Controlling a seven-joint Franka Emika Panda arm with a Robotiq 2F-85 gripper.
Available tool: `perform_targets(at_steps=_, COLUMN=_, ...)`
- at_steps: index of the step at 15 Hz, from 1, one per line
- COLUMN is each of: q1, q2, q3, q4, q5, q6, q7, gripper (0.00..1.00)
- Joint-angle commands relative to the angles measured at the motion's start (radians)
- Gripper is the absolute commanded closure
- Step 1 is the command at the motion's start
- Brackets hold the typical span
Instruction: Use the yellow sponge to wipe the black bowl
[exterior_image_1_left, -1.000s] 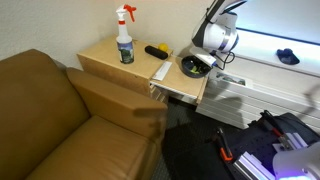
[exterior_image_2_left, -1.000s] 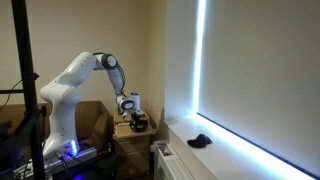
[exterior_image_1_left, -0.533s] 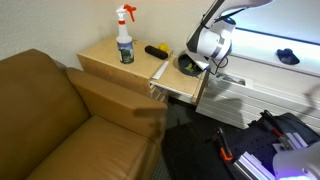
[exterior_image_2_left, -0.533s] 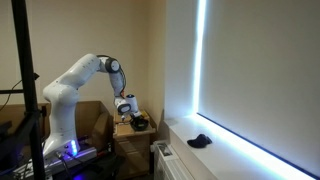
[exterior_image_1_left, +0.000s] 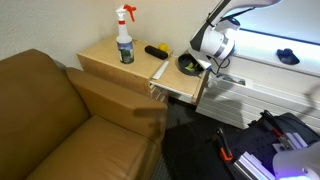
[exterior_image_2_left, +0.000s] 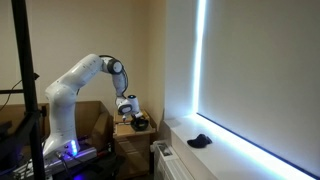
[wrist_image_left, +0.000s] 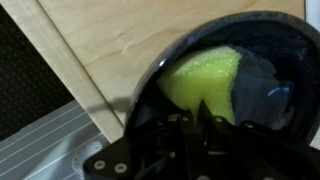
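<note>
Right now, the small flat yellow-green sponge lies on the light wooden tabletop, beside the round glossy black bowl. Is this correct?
Not quite. The small flat yellow-green sponge lies inside the round glossy black bowl, not beside it on the light wooden tabletop. The wrist view shows the sponge within the bowl's dark rim.

A blown-out window strip (exterior_image_2_left: 200, 60) glares right of centre in an exterior view, leaving the room dim. The wrist view is soft and blurred; the yellow sponge (wrist_image_left: 205, 78) glows inside the glossy black bowl (wrist_image_left: 285, 35).
</note>
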Motion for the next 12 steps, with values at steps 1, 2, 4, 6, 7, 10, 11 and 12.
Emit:
perform_targets(at_steps=1, q1=-0.024, q2=-0.014, q3=0.007, q4=-0.010, q5=0.008, q6=-0.029, q7=-0.029, gripper=0.63)
perform_targets(at_steps=2, q1=-0.044, q2=-0.016, q3=0.029, q4=-0.010, q5=0.004, q6=-0.037, q7=-0.036, gripper=0.62)
perform_targets(at_steps=4, q1=-0.069, q2=-0.029, q3=0.056, q4=-0.020, q5=-0.012, q6=-0.042, q7=-0.024, gripper=0.50)
perform_targets(at_steps=6, q1=-0.100, q2=-0.044, q3=0.088, q4=-0.029, q5=-0.015, q6=-0.051, q7=-0.026, gripper=0.36)
perform_targets(at_steps=7, q1=-0.104, q2=-0.058, q3=0.095, q4=-0.033, q5=0.007, q6=-0.071, q7=-0.040, gripper=0.28)
perform_targets(at_steps=10, q1=-0.110, q2=-0.111, q3=0.092, q4=-0.059, q5=0.023, q6=-0.148, q7=-0.055, gripper=0.06)
perform_targets(at_steps=11, q1=-0.097, q2=-0.143, q3=0.071, q4=-0.073, q5=0.033, q6=-0.192, q7=-0.054, gripper=0.01)
perform_targets(at_steps=12, q1=-0.057, q2=-0.184, q3=0.019, q4=-0.095, q5=0.041, q6=-0.249, q7=-0.045, gripper=0.00)
